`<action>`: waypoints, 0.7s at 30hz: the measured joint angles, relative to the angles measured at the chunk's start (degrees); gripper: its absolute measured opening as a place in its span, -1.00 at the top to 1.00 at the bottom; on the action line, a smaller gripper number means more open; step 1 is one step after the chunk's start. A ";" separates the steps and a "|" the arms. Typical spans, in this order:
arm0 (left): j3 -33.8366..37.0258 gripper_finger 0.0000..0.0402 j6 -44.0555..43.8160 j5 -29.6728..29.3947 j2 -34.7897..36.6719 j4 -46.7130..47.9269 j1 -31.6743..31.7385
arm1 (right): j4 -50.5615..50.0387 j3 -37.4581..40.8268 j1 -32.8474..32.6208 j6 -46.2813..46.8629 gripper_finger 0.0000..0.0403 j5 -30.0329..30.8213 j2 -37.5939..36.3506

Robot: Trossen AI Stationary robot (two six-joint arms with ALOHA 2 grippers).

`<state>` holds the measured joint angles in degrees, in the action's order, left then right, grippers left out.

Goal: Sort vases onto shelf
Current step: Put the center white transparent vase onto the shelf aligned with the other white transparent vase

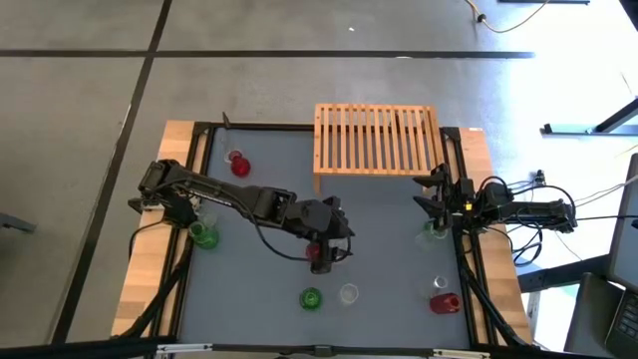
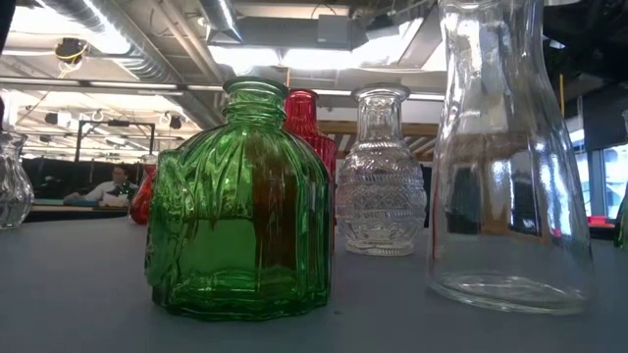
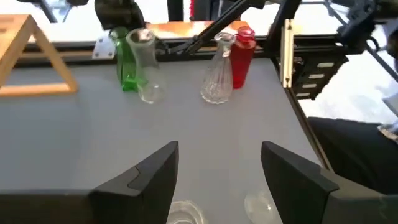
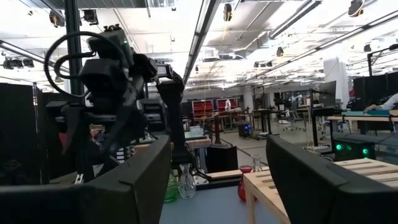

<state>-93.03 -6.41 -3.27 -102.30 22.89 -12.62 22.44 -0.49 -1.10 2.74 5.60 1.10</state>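
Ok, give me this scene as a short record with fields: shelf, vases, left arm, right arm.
shelf: light-wood slatted shelf at the table's far edge, nothing on it
vases: all on the grey table, some red, some green, some clear
left arm: left gripper over the table's middle above a red vase, jaws open
right arm: right gripper near the shelf's right corner, jaws open

Your left gripper hides most of a red vase at table centre; at three o'clock, the low view crops a clear vase's neck.
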 joint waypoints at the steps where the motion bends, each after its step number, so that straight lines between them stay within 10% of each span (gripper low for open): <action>1: 0.00 -0.11 0.59 -0.06 0.02 -0.76 -0.02 | 0.02 0.00 0.00 0.00 -0.24 0.27 0.00; 21: 0.11 -0.56 -5.42 2.27 -0.50 4.78 1.31 | -0.36 0.00 0.00 -0.09 -0.24 2.83 0.00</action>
<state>-92.92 -11.82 -1.00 -102.81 27.67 -11.31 22.08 -0.49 -1.10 2.65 8.43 1.10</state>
